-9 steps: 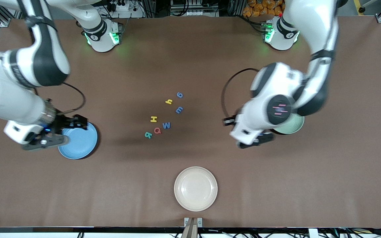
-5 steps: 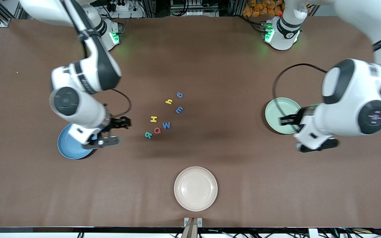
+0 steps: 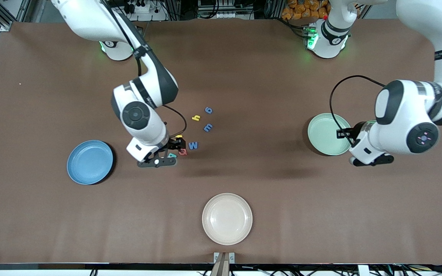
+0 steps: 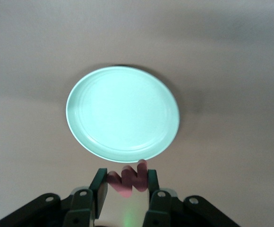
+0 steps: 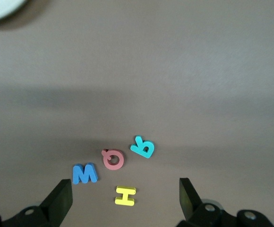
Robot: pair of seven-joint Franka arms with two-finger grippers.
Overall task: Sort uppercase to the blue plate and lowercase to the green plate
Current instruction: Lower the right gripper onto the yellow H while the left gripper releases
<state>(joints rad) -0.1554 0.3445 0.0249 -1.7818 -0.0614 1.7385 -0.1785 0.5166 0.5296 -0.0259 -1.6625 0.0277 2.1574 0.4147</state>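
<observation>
Starting nearest the front camera, the cream plate [image 3: 226,218] plays no part in this sort. Farther from it, the blue plate [image 3: 89,161] lies bare toward my right arm's end of the table. My right gripper [image 5: 124,197] hangs over the capitals with its jaws spread wide and nothing in them: yellow H [image 5: 125,196] sits between the fingers, with red Q [image 5: 113,159], teal R [image 5: 142,147] and blue W [image 5: 85,173] close around it. They are crowded, so I should come straight down on H alone and pinch across its width, keeping the fingers off Q.

Toward my left arm's end, my left gripper [image 4: 126,183] is clamped narrow on the red lowercase letter [image 4: 127,177], over the rim of the green plate [image 4: 123,113]. I judge it should go further over the plate's middle, and low, before letting go, so the light foam does not bounce off.

Farthest lie blue m [image 3: 208,127], yellow h [image 3: 195,118] and the blue g-like letter [image 3: 208,110], not yet sorted.
</observation>
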